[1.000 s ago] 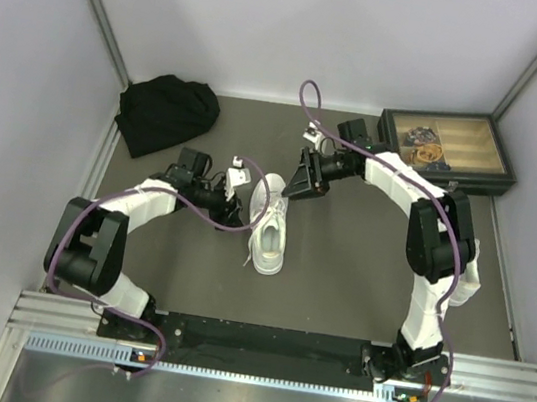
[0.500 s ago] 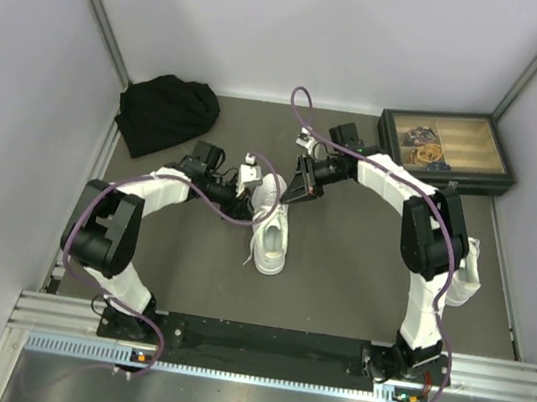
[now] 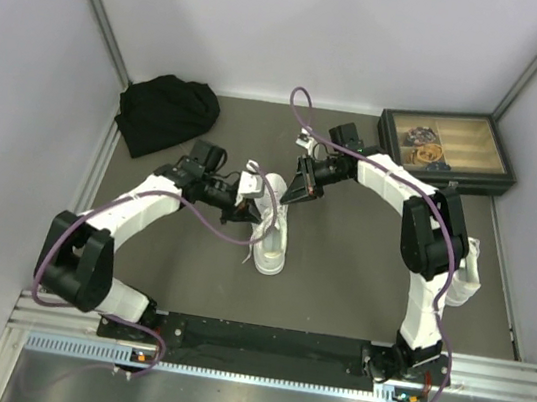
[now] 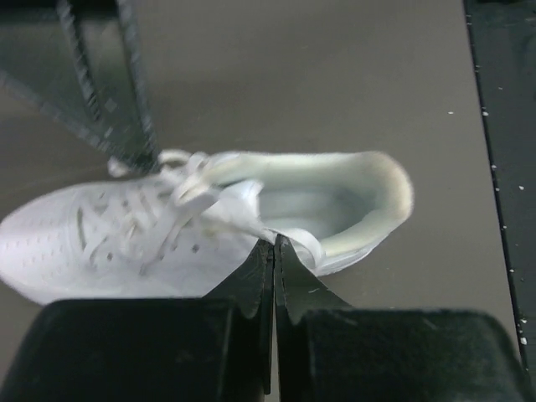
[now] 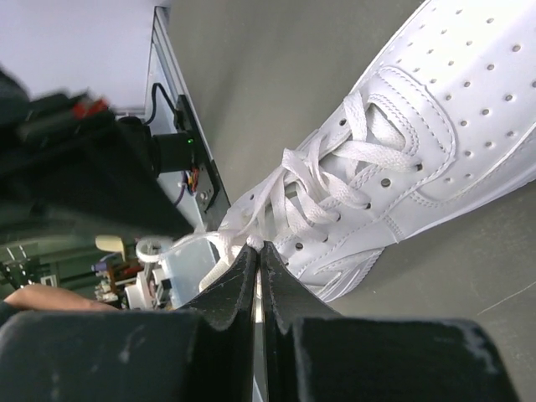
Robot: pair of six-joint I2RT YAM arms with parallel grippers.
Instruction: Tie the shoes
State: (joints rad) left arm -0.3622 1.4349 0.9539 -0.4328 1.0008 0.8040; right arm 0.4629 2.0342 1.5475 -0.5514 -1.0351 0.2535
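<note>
One white sneaker lies on the dark table between the arms, toe toward the far edge. My left gripper is at its left side by the collar, shut on a white lace loop beside the sneaker's opening. My right gripper reaches in from the far right and is shut on a lace strand at the top of the lacing. The jaws of both stand pressed together at the tips.
A black cloth bundle lies at the far left corner. A dark box with a wooden tray stands at the far right. Purple cables loop off both arms. White walls close in the table on three sides.
Both grippers went from open to shut on the laces. The left arm rose and shifted slightly right; the right arm barely moved.
</note>
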